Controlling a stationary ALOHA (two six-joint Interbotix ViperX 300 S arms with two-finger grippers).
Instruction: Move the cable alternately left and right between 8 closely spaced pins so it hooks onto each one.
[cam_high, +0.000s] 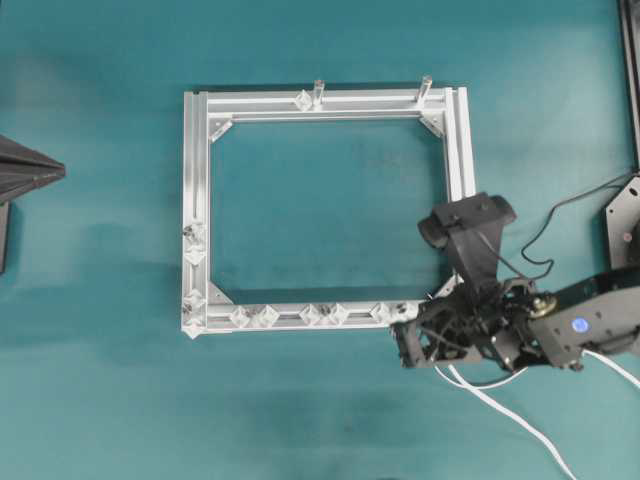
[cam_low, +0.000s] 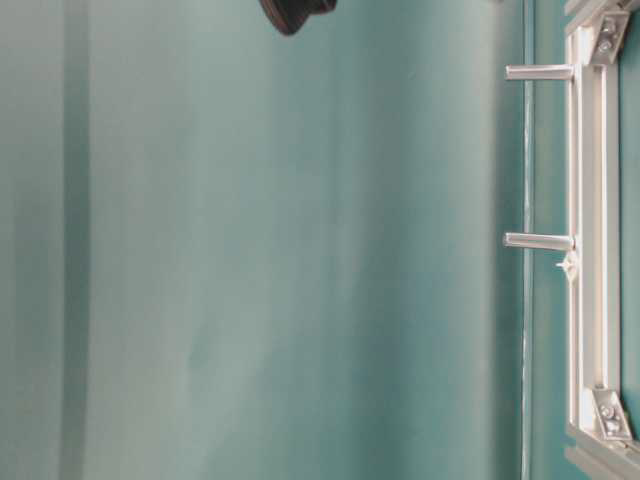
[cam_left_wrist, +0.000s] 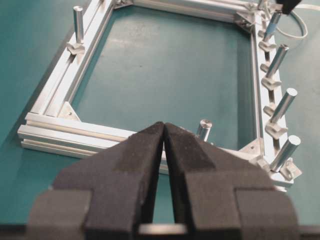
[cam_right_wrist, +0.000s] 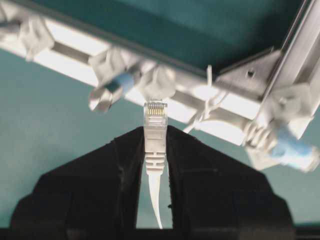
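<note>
While my right gripper (cam_right_wrist: 156, 135) pinches the cable (cam_right_wrist: 155, 150) behind its plug (cam_right_wrist: 155, 116), plug tip nears the pins (cam_right_wrist: 157, 82) at the frame (cam_high: 460, 130) corner. Left gripper (cam_left_wrist: 164, 131): shut, empty.

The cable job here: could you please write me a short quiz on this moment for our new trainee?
1. True or false: the right gripper holds the cable just behind its plug.
2. Which corner of the frame is the right gripper nearest in the overhead view? A) top left B) bottom right C) top right
3. Fill in: the left gripper is ____ and holds nothing.

Key: 1 true; 2 B; 3 shut
</note>
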